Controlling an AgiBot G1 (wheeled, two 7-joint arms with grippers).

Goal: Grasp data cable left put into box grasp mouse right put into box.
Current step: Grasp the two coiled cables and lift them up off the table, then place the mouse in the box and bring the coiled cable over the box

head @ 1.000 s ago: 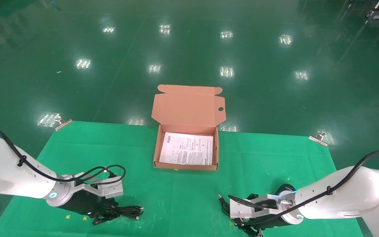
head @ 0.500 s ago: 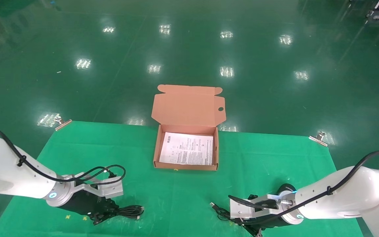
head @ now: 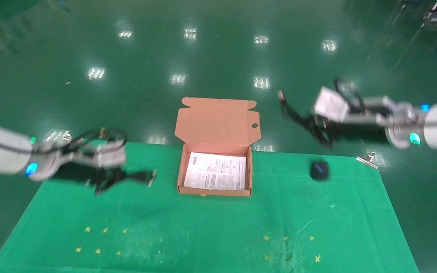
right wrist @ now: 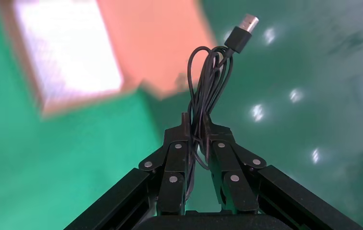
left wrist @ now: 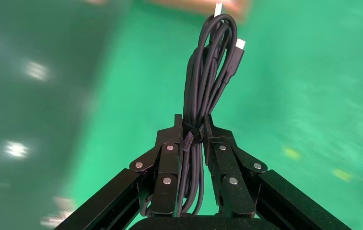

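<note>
The box (head: 180, 172) stands open at the cloth's far middle, with a white printed sheet inside and its lid (head: 216, 121) upright. My left gripper (head: 114, 178) (left wrist: 193, 125) is in the air left of the box, shut on the data cable (left wrist: 208, 76). The cable's plugs (head: 153, 176) point toward the box. My right gripper (head: 319, 131) (right wrist: 196, 123) is high up, right of the lid, shut on the mouse's bundled cord (right wrist: 208, 81). The mouse (head: 319, 170) shows below it over the cloth. Whether it dangles or rests there I cannot tell.
A green cloth (head: 211, 227) covers the table and carries small yellow marks (head: 97, 251) near the front. A metal clip (head: 368, 158) holds its far right corner. Shiny green floor (head: 218, 57) lies beyond the far edge.
Both arms have risen from the table's front and swung back. The left one carried the cable bundle up beside the box. The right one lifted the cord high, and the mouse came into view.
</note>
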